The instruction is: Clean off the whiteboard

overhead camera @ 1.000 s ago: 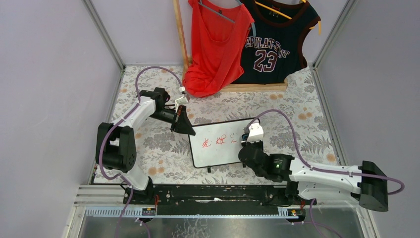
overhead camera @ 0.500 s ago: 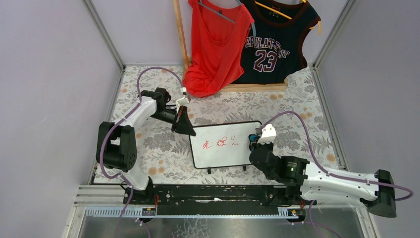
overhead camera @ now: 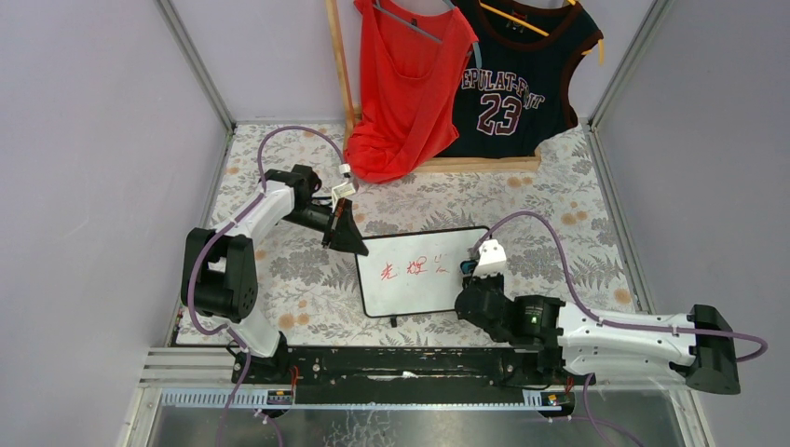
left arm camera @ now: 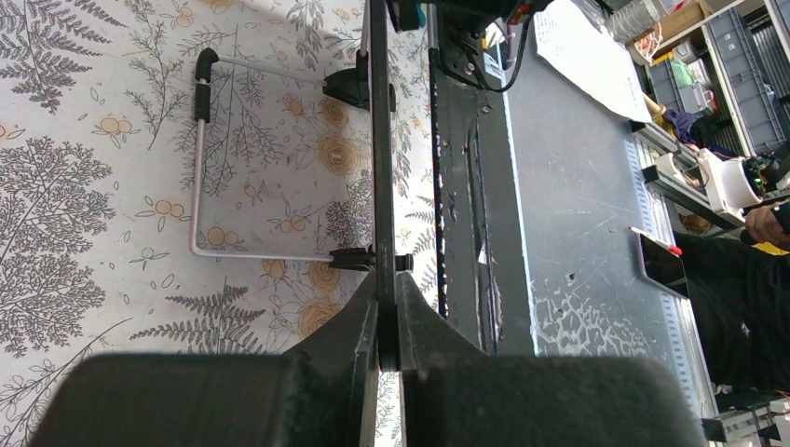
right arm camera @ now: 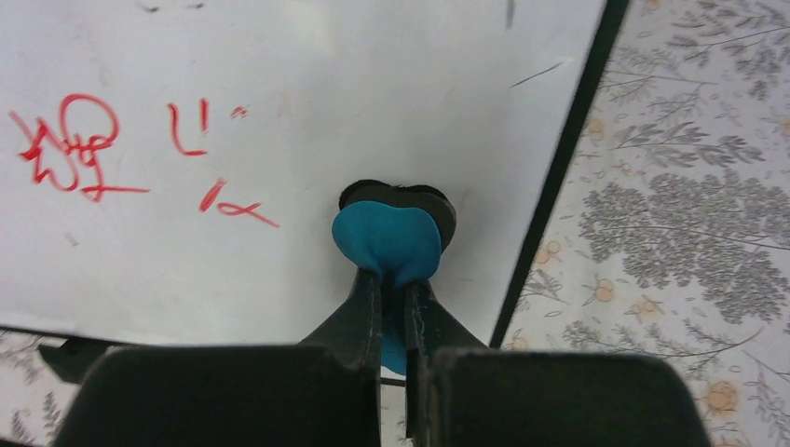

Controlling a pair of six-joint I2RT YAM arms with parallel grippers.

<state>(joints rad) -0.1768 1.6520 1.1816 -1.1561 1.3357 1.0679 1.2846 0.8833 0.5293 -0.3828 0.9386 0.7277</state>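
The whiteboard (overhead camera: 419, 291) stands tilted on the floral tabletop, with red characters (overhead camera: 414, 268) across its middle. My left gripper (overhead camera: 352, 244) is shut on its upper left edge; in the left wrist view the board's black edge (left arm camera: 380, 140) runs straight out from between the jaws of the left gripper (left arm camera: 388, 307). My right gripper (overhead camera: 469, 272) is shut on a blue eraser (right arm camera: 387, 240), which is pressed on the white surface (right arm camera: 279, 84) near the board's right edge. Red strokes (right arm camera: 79, 149) lie to the eraser's left. The right gripper (right arm camera: 392, 279) pinches the eraser's blue handle.
A red shirt (overhead camera: 405, 84) and a black jersey (overhead camera: 517, 79) hang on a wooden rack (overhead camera: 475, 165) at the back. Grey enclosure walls stand left and right. A black rail (overhead camera: 391, 361) runs along the near edge. The board's wire stand (left arm camera: 197, 168) shows behind it.
My right gripper with the eraser swung right towards the board's right edge, then came back left and nearer. The left gripper and the board have not moved. The red characters look the same.
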